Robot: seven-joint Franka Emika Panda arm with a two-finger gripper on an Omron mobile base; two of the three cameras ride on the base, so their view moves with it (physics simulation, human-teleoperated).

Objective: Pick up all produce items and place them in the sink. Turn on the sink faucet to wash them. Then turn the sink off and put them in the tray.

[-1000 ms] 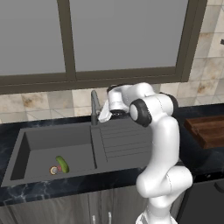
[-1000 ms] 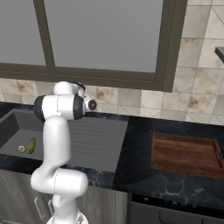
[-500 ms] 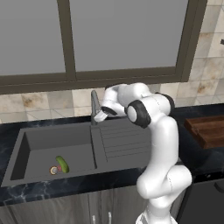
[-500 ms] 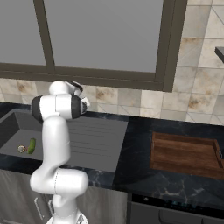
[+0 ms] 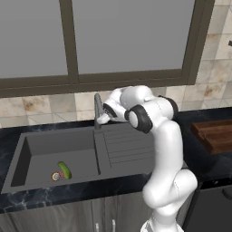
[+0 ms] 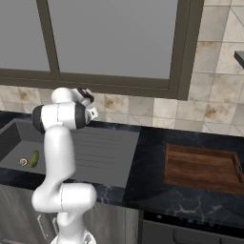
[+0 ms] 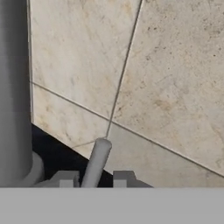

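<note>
A: What lies at the left?
B: The sink (image 5: 41, 145), and in its near part 3 produce items: the round tan item (image 5: 55, 176), a small pinkish-red one and the green cucumber (image 5: 64, 170) on the right.

A: And the claw?
B: The gripper (image 7: 92, 179) is at the faucet (image 5: 97, 110), behind the basin. Its 2 fingertips (image 7: 64, 179) stand on either side of the faucet's lever (image 7: 97, 160); whether they press it I cannot tell.

A: Farther right?
B: The wooden tray (image 6: 200, 167) sits on the dark counter (image 6: 152, 143), well apart from the sink.
</note>
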